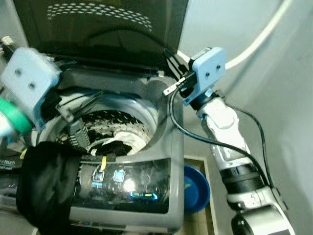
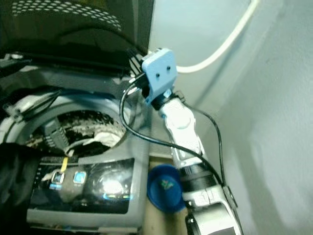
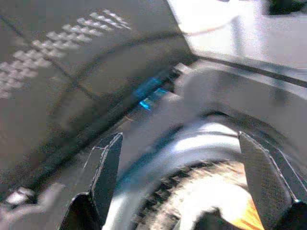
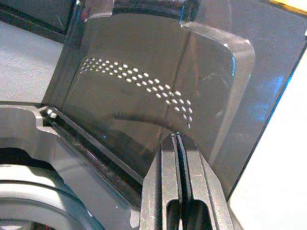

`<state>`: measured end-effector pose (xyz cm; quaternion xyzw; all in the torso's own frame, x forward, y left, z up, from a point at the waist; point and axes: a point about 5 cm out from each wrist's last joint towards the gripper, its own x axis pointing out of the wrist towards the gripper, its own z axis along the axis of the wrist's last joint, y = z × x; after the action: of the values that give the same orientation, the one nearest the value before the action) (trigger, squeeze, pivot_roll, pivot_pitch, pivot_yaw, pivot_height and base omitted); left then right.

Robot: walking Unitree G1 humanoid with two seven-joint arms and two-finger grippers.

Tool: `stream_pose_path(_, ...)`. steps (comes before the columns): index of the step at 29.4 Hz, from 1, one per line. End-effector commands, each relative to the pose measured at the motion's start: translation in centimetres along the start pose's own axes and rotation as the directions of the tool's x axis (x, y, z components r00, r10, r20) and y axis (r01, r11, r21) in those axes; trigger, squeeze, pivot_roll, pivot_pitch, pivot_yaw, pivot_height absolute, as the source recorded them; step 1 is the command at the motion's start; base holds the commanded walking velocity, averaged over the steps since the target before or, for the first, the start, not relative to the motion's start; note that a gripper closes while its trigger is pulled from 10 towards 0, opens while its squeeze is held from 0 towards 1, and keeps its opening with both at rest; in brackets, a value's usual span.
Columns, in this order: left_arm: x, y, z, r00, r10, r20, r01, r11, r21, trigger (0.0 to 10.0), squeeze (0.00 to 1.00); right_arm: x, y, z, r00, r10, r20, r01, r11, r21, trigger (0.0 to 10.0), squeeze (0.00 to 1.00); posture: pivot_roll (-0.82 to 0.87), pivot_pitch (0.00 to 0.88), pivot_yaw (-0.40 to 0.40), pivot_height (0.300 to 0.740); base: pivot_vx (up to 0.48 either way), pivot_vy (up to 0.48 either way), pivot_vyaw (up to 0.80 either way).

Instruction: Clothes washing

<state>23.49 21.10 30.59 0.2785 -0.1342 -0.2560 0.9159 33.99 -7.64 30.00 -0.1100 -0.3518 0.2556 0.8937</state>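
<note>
Hovering over washer drum (image 1: 115,125): left claw (image 3: 177,177) apart; right claw (image 4: 178,187) together by raised lid (image 4: 144,96).

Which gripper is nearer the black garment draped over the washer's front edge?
Left. The left gripper hangs over the drum just above the black garment; the right gripper is up by the raised lid.

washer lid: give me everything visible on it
The washer lid is a dark, smoky translucent panel, plastic or glass by its look, with an arc of pale dots printed across it. It stands raised, hinged along the rear of the grey top-loading washing machine, above the open drum. The right gripper, fingers shut, sits at its right edge near the hinge; contact is unclear.
</note>
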Motion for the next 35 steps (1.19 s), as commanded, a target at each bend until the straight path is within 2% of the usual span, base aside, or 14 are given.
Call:
stream_pose_path(1,-0.6,-1.6,-0.1,0.999,0.029,-0.015,-0.030,0.998,-0.062,10.0,0.00,-0.6,-0.4,-0.5,0.999,-0.030,-0.021,0.030,1.000,0.007,10.0,0.00,0.27,0.074,-0.020,0.740,0.000,0.000,0.00)
stream_pose_path(3,-0.6,-1.6,-0.1,0.999,0.029,-0.015,-0.030,0.998,-0.062,10.0,0.00,-0.6,-0.4,-0.5,0.999,-0.030,-0.021,0.030,1.000,0.007,10.0,0.00,0.27,0.074,-0.020,0.740,0.000,0.000,0.00)
stream_pose_path(6,-1.2,-4.9,-1.0,0.991,0.101,-0.090,-0.116,0.978,-0.171,10.0,0.00,-1.2,-0.7,-1.4,0.996,-0.064,-0.056,0.065,0.998,0.014,10.0,0.00,0.29,0.083,-0.028,0.740,0.000,0.000,0.00)
stream_pose_path(10,-1.6,-5.4,-2.2,0.971,0.164,-0.174,-0.197,0.961,-0.194,10.0,0.00,-1.4,-0.7,-1.8,0.995,-0.066,-0.069,0.067,0.998,0.015,10.0,0.00,0.30,0.090,-0.030,0.740,0.000,0.000,0.00)
stream_pose_path(13,-2.6,-4.0,-4.3,0.895,0.288,-0.340,-0.361,0.917,-0.173,10.0,0.00,-1.4,-0.5,-2.1,0.995,-0.061,-0.082,0.062,0.998,0.012,10.0,0.00,0.30,0.091,-0.030,0.740,0.000,0.000,0.00)
stream_pose_path(15,-2.6,-4.0,-4.3,0.895,0.288,-0.340,-0.361,0.917,-0.173,10.0,0.00,-1.4,-0.5,-2.1,0.995,-0.061,-0.082,0.062,0.998,0.012,10.0,0.00,0.30,0.091,-0.030,0.740,0.000,0.000,0.00)
stream_pose_path(17,-3.1,-2.9,-5.3,0.842,0.367,-0.395,-0.452,0.880,-0.147,10.0,0.00,-1.4,-0.4,-2.2,0.994,-0.057,-0.088,0.059,0.998,0.012,10.0,0.00,0.30,0.091,-0.030,0.740,0.000,0.000,0.00)
stream_pose_path(18,-3.5,-1.8,-6.0,0.788,0.450,-0.420,-0.541,0.832,-0.124,10.0,0.00,-1.5,-0.3,-2.4,0.994,-0.055,-0.094,0.057,0.998,0.014,10.0,0.00,0.30,0.090,-0.028,0.740,0.000,0.000,0.00)
stream_pose_path(21,-3.5,-1.8,-6.0,0.788,0.450,-0.420,-0.541,0.832,-0.124,10.0,0.00,-1.5,-0.3,-2.4,0.994,-0.055,-0.094,0.057,0.998,0.014,10.0,0.00,0.30,0.090,-0.028,0.740,0.000,0.000,0.00)
stream_pose_path(22,-3.7,-1.3,-6.6,0.754,0.492,-0.436,-0.597,0.790,-0.140,10.0,0.00,-1.6,-0.3,-2.5,0.994,-0.054,-0.099,0.056,0.998,0.015,10.0,0.00,0.29,0.090,-0.027,0.740,0.000,0.000,0.00)
stream_pose_path(27,-3.7,-1.3,-6.6,0.754,0.492,-0.436,-0.597,0.790,-0.140,10.0,0.00,-1.6,-0.3,-2.5,0.994,-0.054,-0.099,0.056,0.998,0.015,10.0,0.00,0.29,0.090,-0.027,0.740,0.000,0.000,0.00)
stream_pose_path(31,-1.2,0.9,-2.7,0.807,0.572,-0.145,-0.585,0.808,-0.070,10.0,0.00,-2.0,2.7,-1.5,0.972,0.229,-0.049,-0.211,0.946,0.246,10.0,0.00,0.28,0.087,-0.017,0.740,0.000,0.000,0.00)
stream_pose_path(34,-1.2,3.0,-1.0,0.748,0.663,-0.027,-0.662,0.748,0.038,10.0,0.00,-2.4,4.4,-0.9,0.930,0.367,-0.001,-0.347,0.880,0.326,10.0,0.00,0.28,0.086,-0.018,0.740,0.000,0.000,0.00)
stream_pose_path(35,-1.2,4.4,-0.1,0.694,0.719,0.036,-0.719,0.688,0.099,10.0,0.00,-2.5,5.6,-0.8,0.899,0.437,0.022,-0.415,0.836,0.360,10.0,0.00,0.28,0.084,-0.021,0.740,0.000,0.000,0.00)
